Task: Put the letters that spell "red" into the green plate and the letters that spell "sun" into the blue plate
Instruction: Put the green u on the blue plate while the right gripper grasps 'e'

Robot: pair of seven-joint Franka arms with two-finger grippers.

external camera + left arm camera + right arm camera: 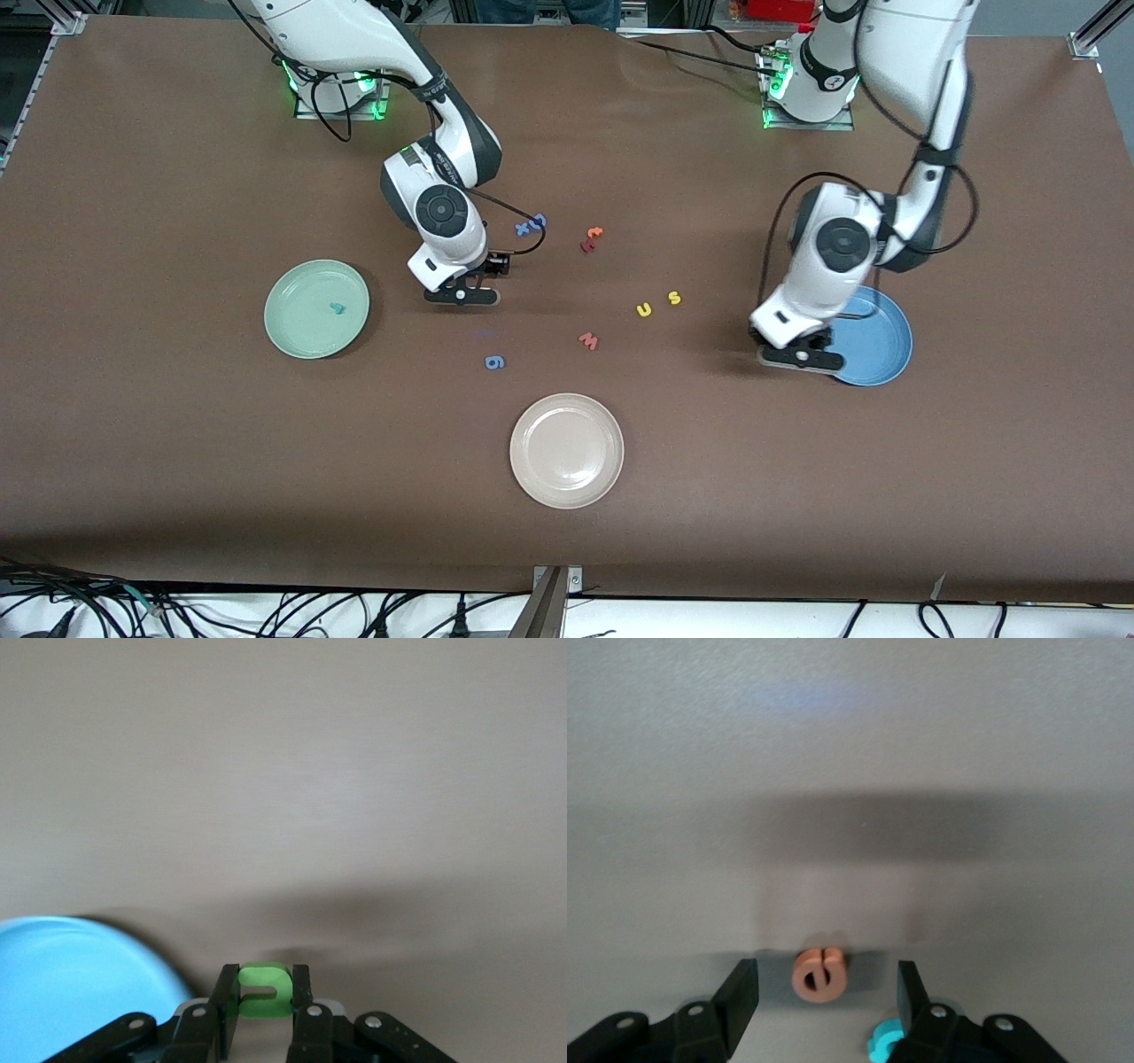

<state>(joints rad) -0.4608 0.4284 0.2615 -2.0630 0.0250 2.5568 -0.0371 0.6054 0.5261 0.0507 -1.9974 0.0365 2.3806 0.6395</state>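
The beige plate (566, 450) lay bare. Our left gripper (265, 1010) had its fingers clamped on the green "n" (264, 990), next for the blue plate (877, 341); our right gripper (827, 992) fingers stood apart around the orange "e" (819, 974).

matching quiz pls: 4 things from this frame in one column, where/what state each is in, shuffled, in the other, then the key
1. green n
2. orange e
3. teal letter
4. yellow s

A. lying in the green plate
B. on the table beside the yellow u
C. clamped in the left gripper, next to the blue plate
D. on the table between the open fingers of the right gripper

Pairs: 1-C, 2-D, 3-A, 4-B
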